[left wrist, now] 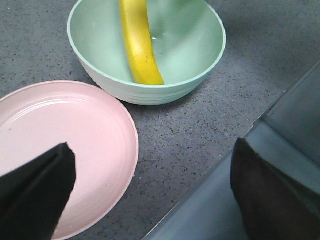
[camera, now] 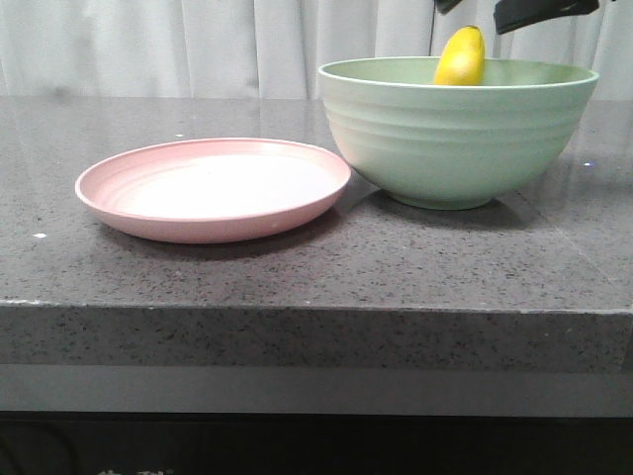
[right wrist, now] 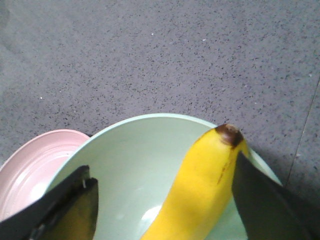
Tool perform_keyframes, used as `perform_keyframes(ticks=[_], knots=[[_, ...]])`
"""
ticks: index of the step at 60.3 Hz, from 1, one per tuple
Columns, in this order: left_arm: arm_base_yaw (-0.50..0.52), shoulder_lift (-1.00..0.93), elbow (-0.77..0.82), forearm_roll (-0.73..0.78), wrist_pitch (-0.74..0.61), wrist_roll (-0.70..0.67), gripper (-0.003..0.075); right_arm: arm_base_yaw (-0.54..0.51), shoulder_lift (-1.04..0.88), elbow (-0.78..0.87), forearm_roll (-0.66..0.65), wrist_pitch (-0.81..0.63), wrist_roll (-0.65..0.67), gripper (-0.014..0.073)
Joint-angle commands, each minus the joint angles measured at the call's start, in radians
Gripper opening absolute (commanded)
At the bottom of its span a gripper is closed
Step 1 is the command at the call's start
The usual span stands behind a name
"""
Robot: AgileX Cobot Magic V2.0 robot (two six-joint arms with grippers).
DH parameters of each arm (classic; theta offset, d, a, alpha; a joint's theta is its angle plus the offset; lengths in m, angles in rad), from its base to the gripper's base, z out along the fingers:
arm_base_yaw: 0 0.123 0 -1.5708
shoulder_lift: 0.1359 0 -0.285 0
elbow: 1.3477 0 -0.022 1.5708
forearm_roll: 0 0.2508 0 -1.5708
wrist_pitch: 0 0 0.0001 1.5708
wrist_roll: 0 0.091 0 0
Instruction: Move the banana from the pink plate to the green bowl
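The yellow banana (camera: 461,57) lies in the pale green bowl (camera: 455,139), its tip sticking up above the far rim. In the left wrist view it (left wrist: 140,45) leans along the bowl's inner wall (left wrist: 200,55). The pink plate (camera: 213,188) stands empty to the left of the bowl, its rim close to it. My right gripper (right wrist: 162,170) hovers open over the bowl (right wrist: 130,170), the banana (right wrist: 200,195) lying close to one finger, with a wide gap to the other. My left gripper (left wrist: 152,147) is open and empty above the plate's (left wrist: 75,130) edge and the table front.
The dark speckled stone table (camera: 316,267) ends in a front edge (left wrist: 225,200) just below my left gripper. A white curtain (camera: 148,45) hangs behind. Black parts of the right arm (camera: 544,12) show above the bowl.
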Motion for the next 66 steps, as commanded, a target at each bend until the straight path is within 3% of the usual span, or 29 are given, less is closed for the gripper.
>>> perform_keyframes(ticks=[1,7,13,20,29,44,66], knots=[[0.03,-0.019,-0.029,0.004,-0.092,-0.032,0.0587,-0.001,-0.095,-0.037,-0.062,0.002,0.141,0.0545],[0.105,-0.019,-0.029,0.011,-0.106,-0.036,0.0503,-0.001,-0.154,-0.037,-0.256,0.034,0.385,0.0417],[0.208,-0.019,-0.029,0.011,-0.125,-0.036,0.0391,-0.001,-0.202,-0.037,-0.458,0.086,0.545,0.0253],[0.34,-0.019,-0.029,0.011,-0.145,-0.036,0.0235,-0.001,-0.224,-0.037,-0.577,0.153,0.607,0.0096],[0.488,-0.019,-0.029,0.011,-0.16,-0.035,-0.0009,-0.001,-0.228,-0.037,-0.626,0.209,0.607,-0.0062],[0.621,-0.05,0.027,0.014,-0.194,-0.001,-0.0018,-0.001,-0.301,0.025,-0.657,0.169,0.607,-0.0067],[0.624,-0.343,0.44,0.014,-0.407,-0.001,-0.0018,-0.001,-0.735,0.54,-0.654,-0.226,0.544,-0.0069]])
